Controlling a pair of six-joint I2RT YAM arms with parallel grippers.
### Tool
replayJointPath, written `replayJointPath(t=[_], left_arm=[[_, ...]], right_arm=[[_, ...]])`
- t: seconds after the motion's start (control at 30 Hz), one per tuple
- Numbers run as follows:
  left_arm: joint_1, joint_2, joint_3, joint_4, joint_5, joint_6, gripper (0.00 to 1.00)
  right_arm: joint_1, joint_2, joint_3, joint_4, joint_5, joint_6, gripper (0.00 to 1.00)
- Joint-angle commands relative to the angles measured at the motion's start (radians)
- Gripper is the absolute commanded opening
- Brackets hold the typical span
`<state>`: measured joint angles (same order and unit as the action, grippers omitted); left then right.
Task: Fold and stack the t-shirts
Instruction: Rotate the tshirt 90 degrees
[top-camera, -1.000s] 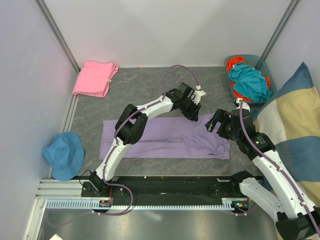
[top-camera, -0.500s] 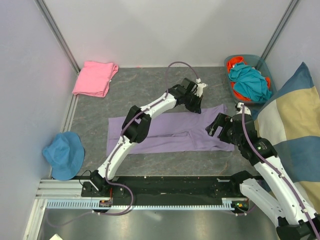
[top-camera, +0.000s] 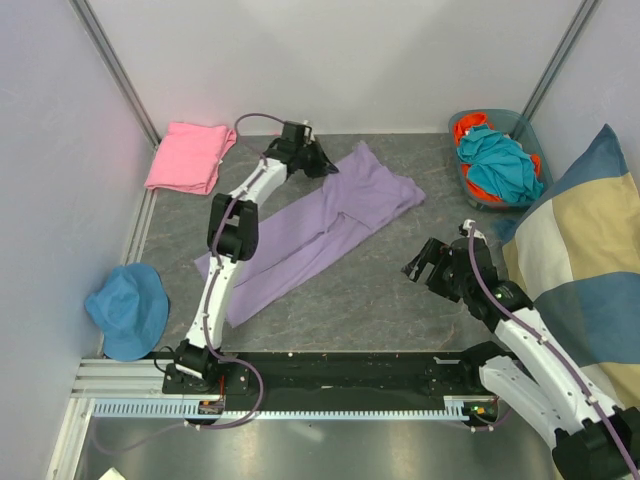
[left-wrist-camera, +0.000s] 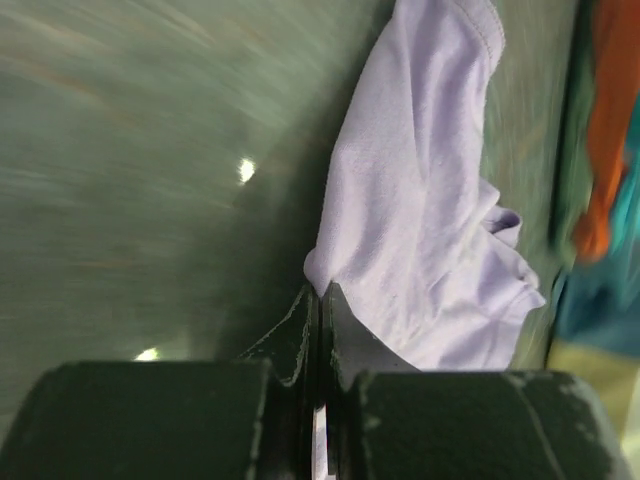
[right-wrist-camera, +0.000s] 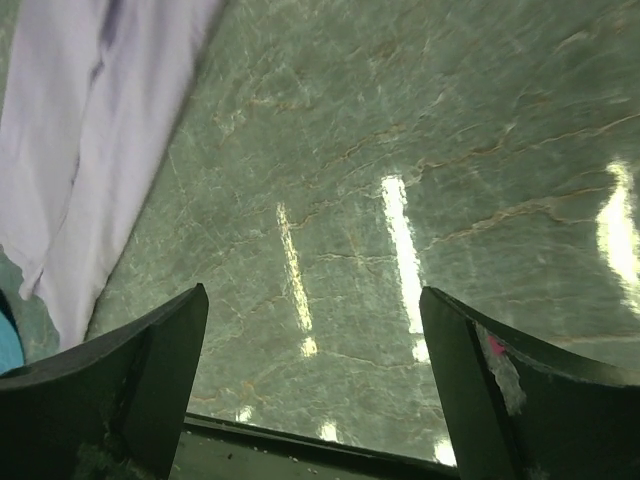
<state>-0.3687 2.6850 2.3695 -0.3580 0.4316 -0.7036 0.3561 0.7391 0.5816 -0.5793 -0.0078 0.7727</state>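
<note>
The lavender t-shirt (top-camera: 310, 235) lies stretched out on a diagonal across the grey table, from near left to far middle. My left gripper (top-camera: 326, 169) is shut on its far edge; in the left wrist view the jaws (left-wrist-camera: 322, 292) pinch a fold of the lavender cloth (left-wrist-camera: 420, 210). A pink t-shirt (top-camera: 188, 157) lies folded at the far left corner. My right gripper (top-camera: 420, 270) is open over bare table to the right of the lavender shirt, with nothing between its fingers (right-wrist-camera: 315, 300); the shirt's edge (right-wrist-camera: 80, 150) shows at the left of that view.
A blue hat (top-camera: 128, 308) lies at the near left. A teal basket (top-camera: 523, 125) holding orange and teal clothes stands at the far right. The big striped cushion (top-camera: 580, 250) leans along the right side. Walls close in the left and back.
My left gripper closed on the lavender shirt and swung toward the far left, dragging the shirt from flat across the table into a diagonal. My right gripper lowered as the shirt was pulled away from under it.
</note>
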Motion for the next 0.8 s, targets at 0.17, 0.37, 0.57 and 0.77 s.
replayJointPath(t=[0.17,0.37,0.57,0.77], left_arm=[[0.129,-0.014,-0.018,0.054,-0.044,-0.142,0.02],[0.188,-0.045,-0.069,0.047,-0.059,-0.105,0.02],[0.244,-0.086,-0.124,0.005,-0.105,-0.063,0.02],[0.300,-0.105,-0.139,-0.015,-0.133,-0.036,0.02]], right_arm=[[0.131,0.229,-0.077,0.441,-0.051,0.189,0.95],[0.363,0.526,0.024,0.653,0.034,0.266,0.95],[0.514,0.810,0.147,0.811,0.045,0.332,0.95],[0.560,0.980,0.230,0.874,0.040,0.376,0.95]])
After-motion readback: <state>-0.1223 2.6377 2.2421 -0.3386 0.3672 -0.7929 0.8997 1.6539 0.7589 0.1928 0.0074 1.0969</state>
